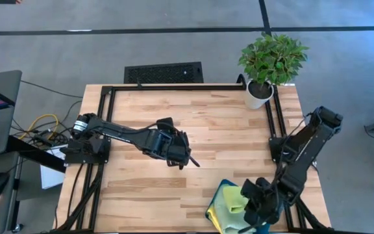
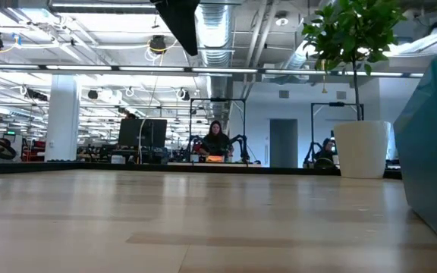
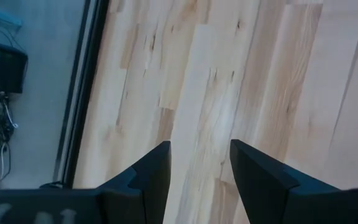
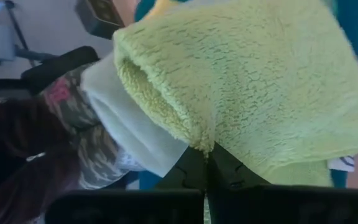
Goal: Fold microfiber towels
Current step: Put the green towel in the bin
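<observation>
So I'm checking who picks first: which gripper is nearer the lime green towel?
Right. The right gripper is shut on the lime green towel; the left gripper hovers open over mid-table, apart from it.

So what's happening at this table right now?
The right end effector is shut on a lime green towel, pinching its edge over the teal tray at the table's near right corner, where the other towels lie piled. The left end effector hovers open over the bare middle of the wooden table, holding nothing. No towel is spread out for folding yet. A potted plant stands at the far right corner.
</observation>
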You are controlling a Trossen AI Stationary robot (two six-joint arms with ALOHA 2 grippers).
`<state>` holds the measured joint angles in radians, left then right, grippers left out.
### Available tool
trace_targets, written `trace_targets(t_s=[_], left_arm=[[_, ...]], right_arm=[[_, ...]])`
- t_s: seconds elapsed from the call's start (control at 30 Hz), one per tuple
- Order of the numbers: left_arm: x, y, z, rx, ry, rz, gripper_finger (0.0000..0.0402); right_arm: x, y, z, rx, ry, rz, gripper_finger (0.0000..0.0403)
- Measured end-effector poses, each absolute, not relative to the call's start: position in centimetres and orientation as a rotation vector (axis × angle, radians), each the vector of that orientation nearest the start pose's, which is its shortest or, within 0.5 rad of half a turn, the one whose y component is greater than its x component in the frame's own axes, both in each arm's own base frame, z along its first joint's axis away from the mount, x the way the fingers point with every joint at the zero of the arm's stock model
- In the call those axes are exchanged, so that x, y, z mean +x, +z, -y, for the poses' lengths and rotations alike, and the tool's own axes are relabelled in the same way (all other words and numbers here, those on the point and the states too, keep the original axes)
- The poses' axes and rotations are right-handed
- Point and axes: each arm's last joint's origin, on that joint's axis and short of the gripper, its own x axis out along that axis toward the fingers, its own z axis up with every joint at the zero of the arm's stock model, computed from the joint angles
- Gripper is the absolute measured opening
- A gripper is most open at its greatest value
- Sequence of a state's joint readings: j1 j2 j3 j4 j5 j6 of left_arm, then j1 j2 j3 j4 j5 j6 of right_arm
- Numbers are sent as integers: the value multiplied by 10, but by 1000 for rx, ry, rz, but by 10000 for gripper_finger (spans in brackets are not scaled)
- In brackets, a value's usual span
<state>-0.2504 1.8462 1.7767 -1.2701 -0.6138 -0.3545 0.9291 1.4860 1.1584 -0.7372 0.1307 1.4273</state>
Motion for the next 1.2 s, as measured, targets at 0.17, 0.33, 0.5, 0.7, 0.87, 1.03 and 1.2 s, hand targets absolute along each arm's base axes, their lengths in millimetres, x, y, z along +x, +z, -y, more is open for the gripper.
trace_targets(t_s=[0.17,0.33,0.5,0.7,0.87,1.03,1.2], left_arm=[[354,311,74,258,508,-1136,158],[353,312,74,259,505,-1138,158],[352,313,76,262,499,-1136,158],[351,313,82,271,486,-1133,158],[349,312,86,285,477,-1143,158],[347,312,89,296,470,-1149,158],[346,312,89,305,471,-1162,158]], right_arm=[[189,239,-245,690,-103,-1248,17],[203,228,-248,727,-59,-1333,31],[218,227,-248,720,76,-1326,46],[231,232,-242,745,173,-1312,70],[233,232,-242,751,184,-1306,107],[233,232,-242,746,183,-1301,162],[233,231,-241,718,181,-1298,203]])
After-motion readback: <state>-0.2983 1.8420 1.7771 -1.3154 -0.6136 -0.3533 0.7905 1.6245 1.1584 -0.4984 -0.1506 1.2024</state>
